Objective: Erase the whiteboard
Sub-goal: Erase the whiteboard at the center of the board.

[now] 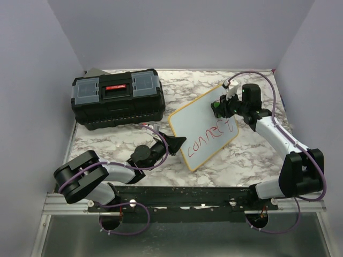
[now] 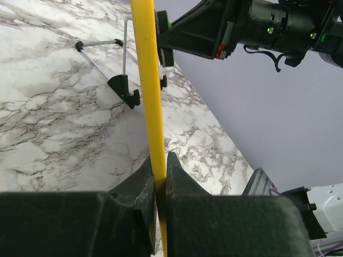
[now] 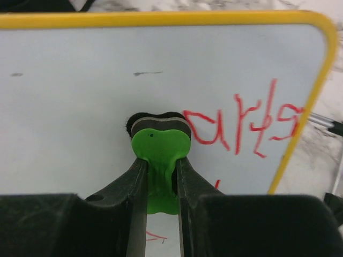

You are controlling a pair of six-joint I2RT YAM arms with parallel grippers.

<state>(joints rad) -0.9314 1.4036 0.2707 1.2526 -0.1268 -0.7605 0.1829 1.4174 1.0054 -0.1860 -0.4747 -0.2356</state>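
The whiteboard (image 1: pixel 199 120) with a yellow frame stands tilted at the table's middle, with red handwriting (image 1: pixel 213 134) on its lower half. My left gripper (image 1: pixel 178 143) is shut on the board's left edge; in the left wrist view its jaws pinch the yellow frame (image 2: pixel 148 80) at my left gripper (image 2: pixel 159 172). My right gripper (image 1: pixel 222 106) is at the board's upper right, shut on a green eraser (image 3: pixel 159 145) with a black felt pad pressed against the white surface (image 3: pixel 75 96), just left of the red handwriting (image 3: pixel 241 126).
A black toolbox (image 1: pixel 118 97) with grey lid compartments sits at the back left. The board's wire stand with black feet (image 2: pixel 126 89) rests on the marble tabletop (image 2: pixel 53 118) behind it. Purple walls enclose the table on three sides.
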